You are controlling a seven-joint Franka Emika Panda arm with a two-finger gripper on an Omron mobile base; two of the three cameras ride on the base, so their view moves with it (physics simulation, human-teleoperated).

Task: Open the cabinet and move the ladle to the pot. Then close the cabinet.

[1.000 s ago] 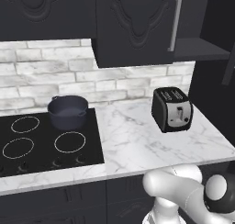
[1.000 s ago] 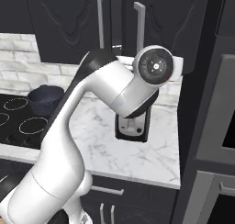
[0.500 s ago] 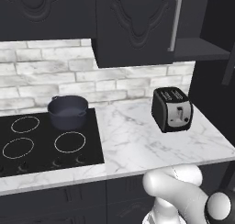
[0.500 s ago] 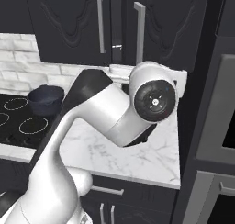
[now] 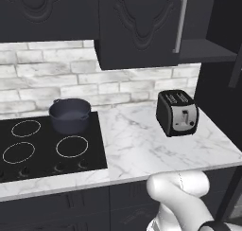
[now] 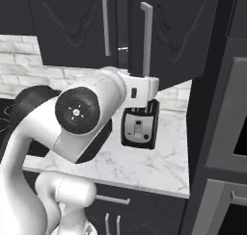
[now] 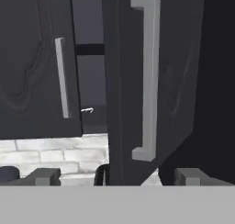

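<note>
In your left base view the round blue-grey pot (image 5: 70, 114) sits left of centre; in your right view the arm has swung lower-left; in your hand view the gripper (image 7: 118, 176) gapes empty below the black cabinet's (image 7: 32, 58) part-open door, silvery ladle (image 7: 87, 110) inside.

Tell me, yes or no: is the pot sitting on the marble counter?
No. The pot sits on the black cooktop.
</note>
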